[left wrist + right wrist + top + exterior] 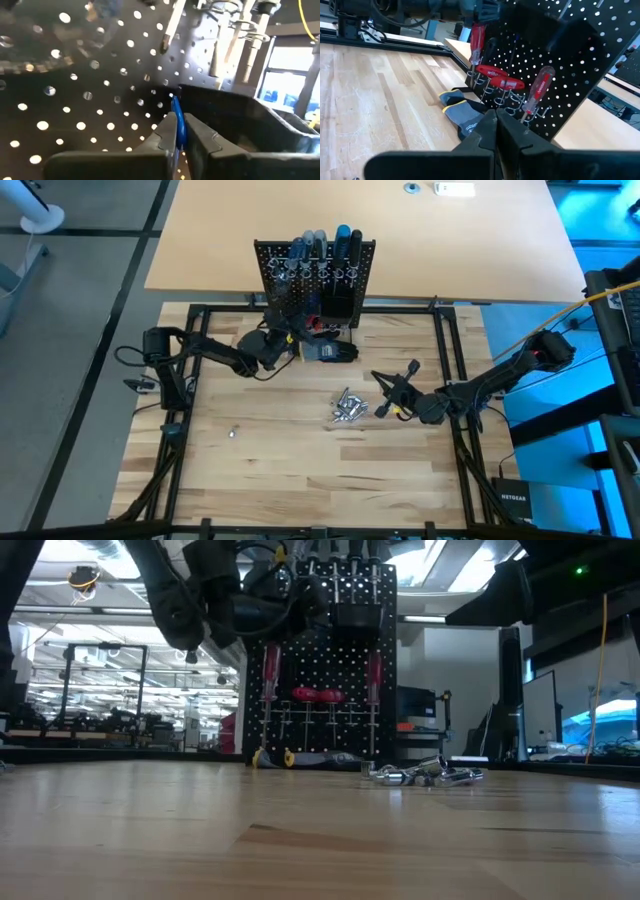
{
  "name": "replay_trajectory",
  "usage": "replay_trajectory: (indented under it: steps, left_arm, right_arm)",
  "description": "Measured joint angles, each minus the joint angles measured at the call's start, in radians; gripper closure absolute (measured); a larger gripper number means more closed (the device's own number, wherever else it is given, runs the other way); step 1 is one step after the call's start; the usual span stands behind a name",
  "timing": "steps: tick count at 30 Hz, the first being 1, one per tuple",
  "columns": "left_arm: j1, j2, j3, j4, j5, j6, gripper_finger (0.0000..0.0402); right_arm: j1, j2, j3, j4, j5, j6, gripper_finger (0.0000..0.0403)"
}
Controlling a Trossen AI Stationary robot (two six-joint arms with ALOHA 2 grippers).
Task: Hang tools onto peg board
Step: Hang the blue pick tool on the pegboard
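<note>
Peg board (315,280) at 12 o'clock of wood-plank surface (280,470): black perforated metal, 4 red-handled screwdrivers (539,89) low (others up top). Left pincer (176,131) clamped on thin blue item (177,117) against board. Right pincer (496,120) closed, empty, 3 o'clock. 1 pile shiny metal bits (347,408) mid-surface.

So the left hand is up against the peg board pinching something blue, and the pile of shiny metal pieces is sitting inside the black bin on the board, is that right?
Not quite. The left hand is at the peg board pinching something blue, but the shiny metal pieces are not in the black bin. The high view shows them lying loose on the wooden table, in front of the board.
</note>
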Motion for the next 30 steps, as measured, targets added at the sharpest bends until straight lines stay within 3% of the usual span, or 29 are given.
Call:
replay_trajectory:
  steps: [9, 21, 30]
  left_arm:
    - [0.005, 0.0, 0.001, -0.044, -0.002, -0.065, 0.0386]
    - [0.028, 0.004, 0.001, 0.057, -0.005, -0.059, 0.0385]
    - [0.04, 0.061, 0.057, 0.063, 0.051, -0.056, 0.0385]
  right_arm:
    - [0.0, 0.0, 0.0, -0.001, -0.001, -0.001, 0.0395]
    - [0.0, 0.0, 0.0, -0.001, -0.001, 0.001, 0.0395]
    - [0.0, 0.0, 0.001, 0.0, -0.001, 0.001, 0.0395]
